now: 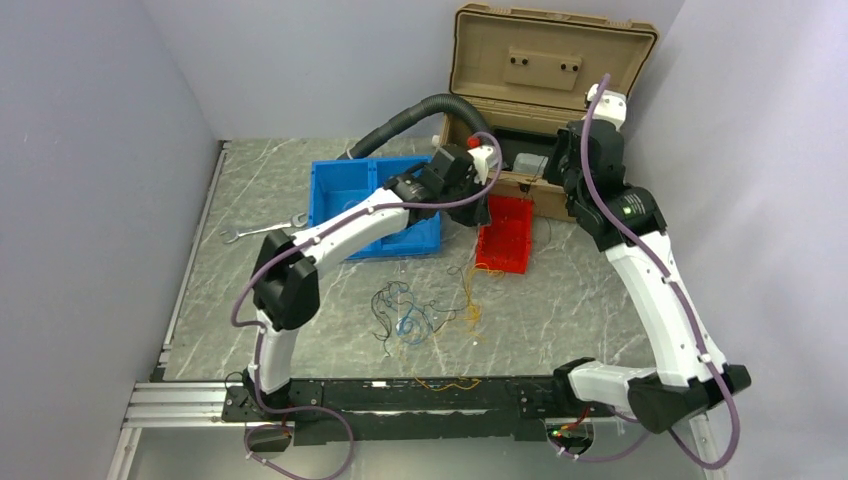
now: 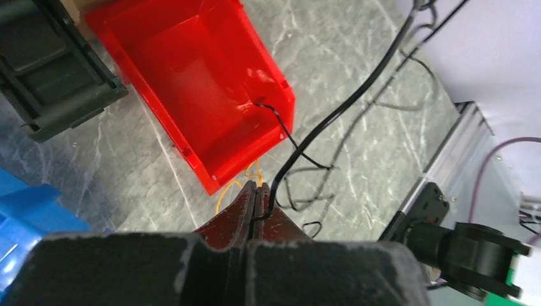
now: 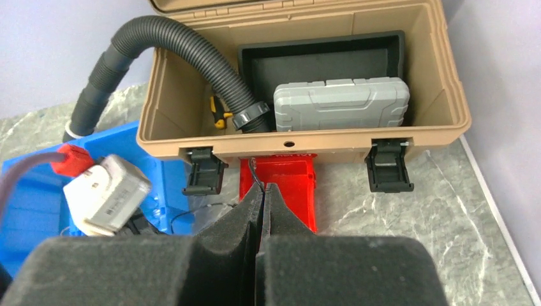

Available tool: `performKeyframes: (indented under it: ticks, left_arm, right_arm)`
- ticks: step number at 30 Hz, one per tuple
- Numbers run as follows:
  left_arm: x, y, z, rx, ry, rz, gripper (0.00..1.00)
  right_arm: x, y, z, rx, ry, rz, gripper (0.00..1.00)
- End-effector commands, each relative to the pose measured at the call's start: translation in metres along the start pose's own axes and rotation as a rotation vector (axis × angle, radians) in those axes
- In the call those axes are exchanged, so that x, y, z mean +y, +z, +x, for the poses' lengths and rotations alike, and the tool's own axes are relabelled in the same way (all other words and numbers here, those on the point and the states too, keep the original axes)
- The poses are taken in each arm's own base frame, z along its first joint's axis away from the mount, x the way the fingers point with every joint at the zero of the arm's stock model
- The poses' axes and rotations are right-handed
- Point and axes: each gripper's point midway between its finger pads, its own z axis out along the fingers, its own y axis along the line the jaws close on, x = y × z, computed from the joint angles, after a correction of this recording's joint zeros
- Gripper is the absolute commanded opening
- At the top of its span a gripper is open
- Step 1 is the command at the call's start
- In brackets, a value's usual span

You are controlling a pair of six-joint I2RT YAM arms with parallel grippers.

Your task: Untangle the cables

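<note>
A loose tangle of thin cables (image 1: 408, 315) in blue, black and yellow lies on the marble table in front of the arms. A yellow cable (image 1: 470, 290) runs from it toward the red bin (image 1: 505, 235). My left gripper (image 2: 256, 189) is shut on a black cable (image 2: 348, 105), which rises from the jaws to the upper right. Another black strand (image 2: 274, 118) hangs over the red bin's wall (image 2: 191, 76). My left gripper (image 1: 478, 195) is raised beside the red bin. My right gripper (image 3: 263, 189) is shut on a thin black cable (image 3: 254, 171) above the red bin (image 3: 290, 178).
An open tan toolbox (image 1: 550, 90) stands at the back, holding a grey case (image 3: 341, 105) and a black tray. A thick grey corrugated hose (image 1: 410, 118) runs into it. A blue bin (image 1: 365, 205) sits left of the red bin, with a wrench (image 1: 258, 231) further left.
</note>
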Motion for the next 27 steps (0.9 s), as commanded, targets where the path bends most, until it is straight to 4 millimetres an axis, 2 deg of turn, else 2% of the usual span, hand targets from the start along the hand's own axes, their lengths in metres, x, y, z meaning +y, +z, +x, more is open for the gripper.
performKeyframes:
  ticks: [1,4,8,11,18,23,27]
  left_arm:
    - [0.000,0.016,-0.012,-0.047,0.022,-0.043,0.00]
    - [0.015,0.029,-0.010,-0.063,0.037,-0.136,0.00]
    - [0.037,0.034,-0.016,-0.121,0.063,-0.288,0.00]
    - [0.043,0.033,-0.023,-0.171,0.066,-0.343,0.00]
    - [0.044,0.046,-0.025,-0.210,0.057,-0.336,0.00]
    - [0.038,0.063,-0.018,-0.190,0.061,-0.283,0.00]
    - [0.043,0.075,-0.006,-0.154,0.069,-0.292,0.00]
  right_arm:
    - [0.012,0.029,-0.003,0.017,0.020,-0.067,0.00]
    - [0.014,0.047,0.011,0.057,0.044,-0.092,0.00]
    - [0.016,0.065,0.029,0.104,0.052,-0.092,0.00]
    - [0.013,0.075,0.056,0.154,0.063,-0.075,0.00]
    - [-0.008,0.096,0.129,0.248,0.099,-0.005,0.00]
    - [-0.016,0.111,0.168,0.312,0.104,0.032,0.00]
    - [-0.021,0.123,0.199,0.378,0.105,0.044,0.00]
